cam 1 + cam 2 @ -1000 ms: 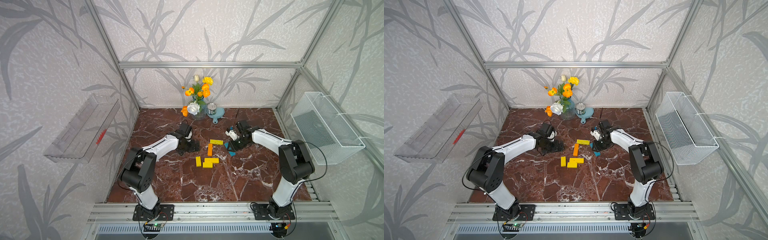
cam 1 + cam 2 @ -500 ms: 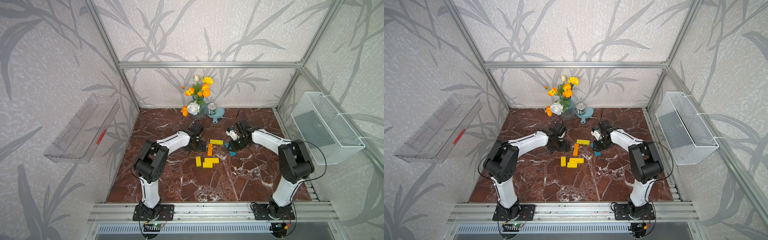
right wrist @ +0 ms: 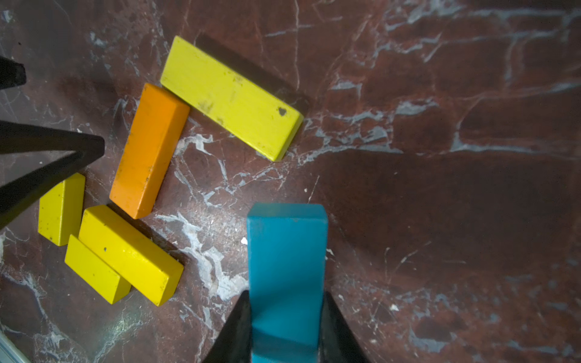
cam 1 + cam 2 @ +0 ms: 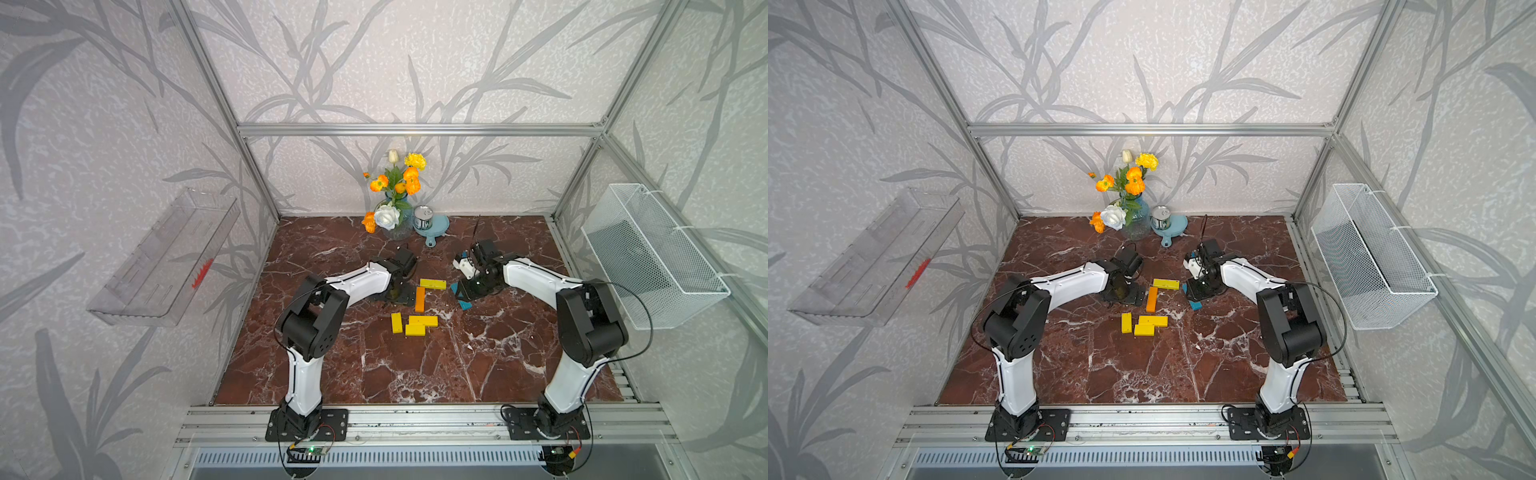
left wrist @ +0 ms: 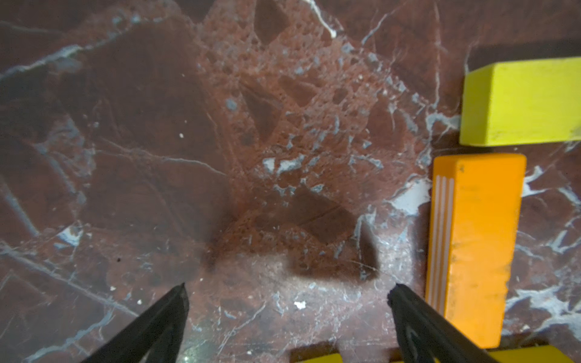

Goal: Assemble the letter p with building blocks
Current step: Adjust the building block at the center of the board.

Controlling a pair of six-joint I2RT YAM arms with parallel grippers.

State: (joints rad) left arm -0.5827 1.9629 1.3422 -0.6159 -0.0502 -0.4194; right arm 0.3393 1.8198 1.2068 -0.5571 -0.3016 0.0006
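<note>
- Where the left gripper (image 5: pixel 288 287) stands spread wide and empty, low over bare marble, one fingertip (image 5: pixel 418 320) sits just beside the orange block (image 5: pixel 474 245). Likely fault: a sideways drift knocks that bar askew.
- Orange block: flat, one end nearly touching the crosswise yellow block (image 4: pixel 432 284). Only the corner of the letter p is formed, and the loop is unclosed.
- Three spare yellow blocks (image 3: pixel 125 254): huddled together near the orange bar's other end. Likely fault: a low arm pass scatters them.
- Teal-blue block (image 3: pixel 286 251): pinched near its middle by the right gripper (image 3: pixel 286 295), both ends projecting. Whether it clears the tabletop (image 4: pixel 498 353) cannot be told. Likely fault: the block pivots in the pinch, or one end strikes the crosswise yellow block.
- Open room: broad bare marble toward the near edge and the right. The flower vase (image 4: pixel 397 226) and tin can (image 4: pixel 423 218) stand well back.
</note>
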